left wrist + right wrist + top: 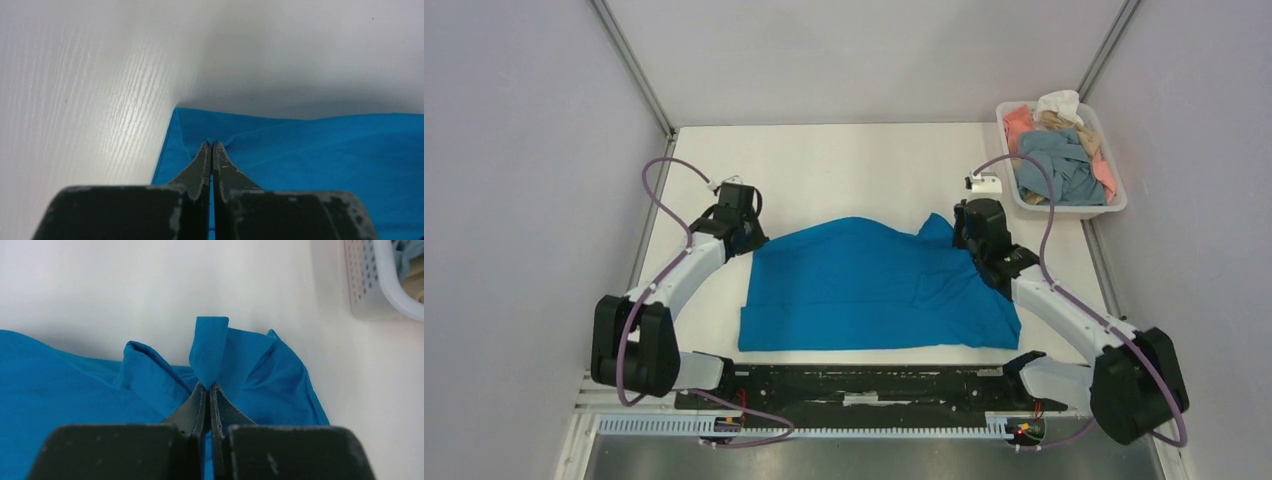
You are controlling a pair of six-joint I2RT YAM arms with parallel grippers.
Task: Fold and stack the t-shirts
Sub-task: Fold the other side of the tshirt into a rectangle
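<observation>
Top external: blue t-shirt (pixel 874 285) has its far edge held up off the table, only the near part lying flat, its long axis running straight from my left gripper (pixel 742 232) across to my right gripper (pixel 977 235). Both sets of jaws are pinched tight on its far edge: left on the plain corner, right on a bunched fold that sticks up past the tips. The rest of the cloth lies behind the jaws, near side. Neither arm is nearer; each has one corner. My guess is the next move pulls that edge back over the body. Remaining t-shirts (pixel 1064 160) sit in the tray (pixel 1117 207), outboard of the right jaws.
</observation>
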